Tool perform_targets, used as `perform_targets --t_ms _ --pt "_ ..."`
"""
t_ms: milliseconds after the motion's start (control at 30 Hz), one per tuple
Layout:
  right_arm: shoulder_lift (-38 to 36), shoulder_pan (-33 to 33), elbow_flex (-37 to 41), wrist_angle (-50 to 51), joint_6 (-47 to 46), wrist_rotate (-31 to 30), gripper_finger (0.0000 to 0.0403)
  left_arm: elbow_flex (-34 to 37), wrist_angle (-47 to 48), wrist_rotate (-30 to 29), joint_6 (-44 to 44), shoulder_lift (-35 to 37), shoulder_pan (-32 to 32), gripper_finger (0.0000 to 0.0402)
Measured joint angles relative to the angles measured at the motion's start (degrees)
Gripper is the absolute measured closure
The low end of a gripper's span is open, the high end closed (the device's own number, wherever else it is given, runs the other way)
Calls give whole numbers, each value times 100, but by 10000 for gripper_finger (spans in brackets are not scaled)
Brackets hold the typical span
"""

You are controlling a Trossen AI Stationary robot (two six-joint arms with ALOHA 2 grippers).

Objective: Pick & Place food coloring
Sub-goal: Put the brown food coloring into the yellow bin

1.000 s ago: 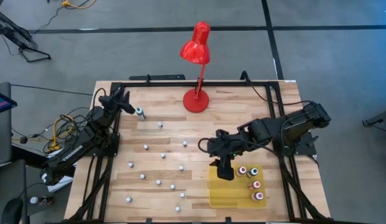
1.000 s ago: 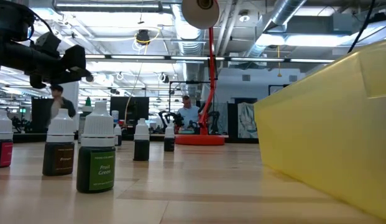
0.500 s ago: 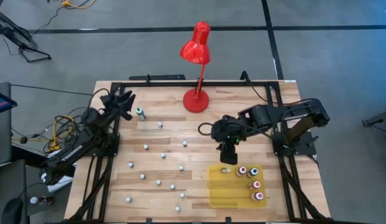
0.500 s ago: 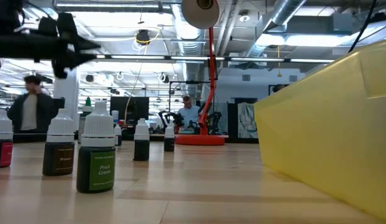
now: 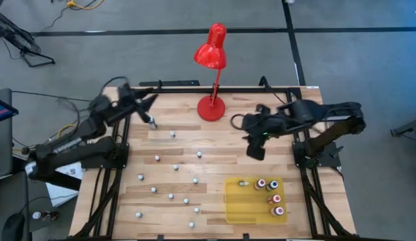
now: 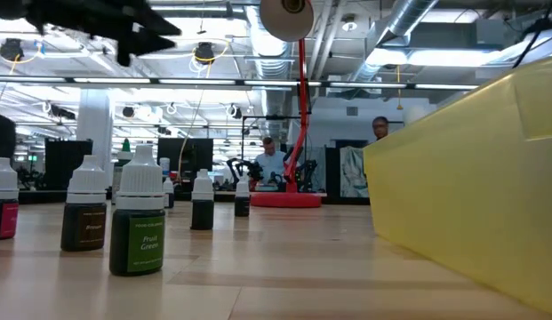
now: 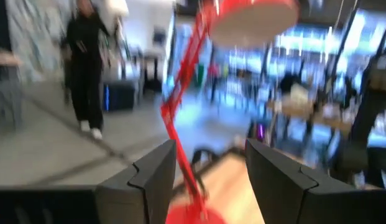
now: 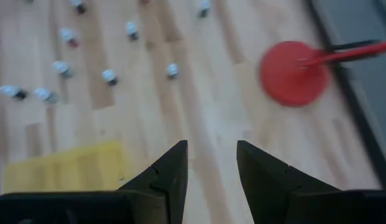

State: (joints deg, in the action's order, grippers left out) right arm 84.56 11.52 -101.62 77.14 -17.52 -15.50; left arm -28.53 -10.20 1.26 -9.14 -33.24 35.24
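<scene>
Nearest bottle (image 6: 137, 222) reads "Fruit Green"; yellow bin (image 5: 234, 201) holds five bottles; both grippers (image 5: 146, 106) (image 5: 255, 148) spread, empty

From overhead, the bottles (image 5: 171, 196) scattered on the bench (image 5: 214, 140) are too small for contents to be identified. At bench level, the yellow tray (image 6: 476, 178) is cut off by the frame edge. The left end effector (image 7: 208, 171) view is motion-blurred; the lamp (image 7: 242, 15) ahead is cropped.
</scene>
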Motion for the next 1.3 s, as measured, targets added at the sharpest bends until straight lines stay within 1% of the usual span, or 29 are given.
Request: perform_targets --t_ms 100,200,367,433,500,567,667,767,900,1033,1100,1233,1300 --pt "-345 101 116 92 -257 -532 276 -475 531 3 10 -902 -216 217" --pt "-716 209 336 99 -504 -828 276 -871 982 174 -81 -1655 -395 217" --pt "-1250 413 841 56 -947 -1266 274 -1255 1151 842 -83 -2693 -758 217" --pt "-1421 476 1083 43 -1130 -1408 274 -1372 1176 977 7 -3018 -926 217" --pt "-1550 528 1315 32 -1283 -1484 274 -1515 1418 989 226 -3285 -1079 217" --pt "-1659 565 1565 18 -1424 -1485 274 -1662 1900 904 395 -3517 -1221 217" --pt "-1762 631 1910 -2 -1613 -1478 274 -1912 2630 586 472 -3805 -1432 217" --pt "-1830 690 2220 -1 -1758 -1470 274 -2094 2937 415 487 -4112 -1706 217" --pt "-1871 674 2528 3 -2014 -1476 274 -2219 2983 439 557 -4579 -2186 217" --pt "-1871 674 2680 4 -2061 -1473 274 -2370 2997 422 789 -5035 -2653 217" --pt "-1871 674 2708 21 -2058 -1465 274 -2447 2962 298 902 -5201 -2854 217" --pt "-1874 674 2710 38 -2015 -1467 274 -2473 2594 -199 1042 -5547 -3159 217" --pt "-1874 674 2710 37 -2015 -1467 274 -2477 2357 -262 1045 -5761 -3254 217"
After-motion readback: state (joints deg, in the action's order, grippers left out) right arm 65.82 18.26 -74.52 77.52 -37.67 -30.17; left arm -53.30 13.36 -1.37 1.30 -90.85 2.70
